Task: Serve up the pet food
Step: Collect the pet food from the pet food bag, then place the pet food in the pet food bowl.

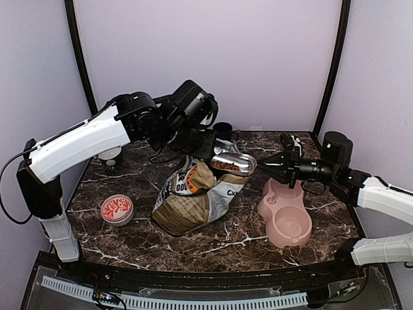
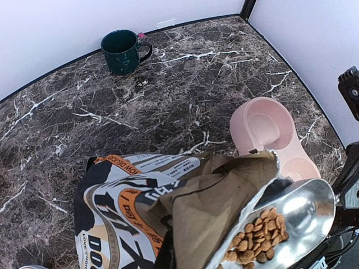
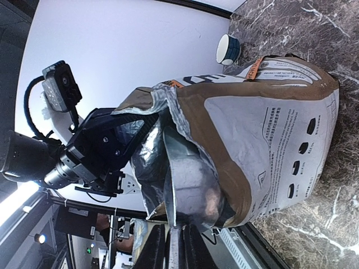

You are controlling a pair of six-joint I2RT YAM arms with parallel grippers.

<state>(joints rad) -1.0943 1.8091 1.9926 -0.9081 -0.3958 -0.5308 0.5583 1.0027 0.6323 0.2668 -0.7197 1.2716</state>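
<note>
The tan-and-white printed bag [image 1: 190, 197] stands mid-table. My left gripper [image 1: 200, 147] is shut on its torn top edge and holds the mouth open; in the left wrist view only a dark bit of that gripper [image 2: 167, 256] shows under the bag flap [image 2: 213, 207]. My right gripper [image 1: 279, 163] is shut on the handle of a metal scoop [image 1: 235, 163] at the bag's mouth. A small heap of reddish-brown pet food [image 2: 258, 238] lies in the scoop [image 2: 305, 210]. In the right wrist view, my right gripper [image 3: 175, 246] grips the handle below the scoop's underside [image 3: 193, 179]. The pink double bowl [image 1: 285, 213] is empty.
A red patterned tin [image 1: 117, 208] sits at the front left. A dark green mug [image 2: 120, 50] stands at the back wall, and a white cup [image 1: 110, 155] at the back left. The pink bowl [image 2: 269, 129] lies just right of the bag.
</note>
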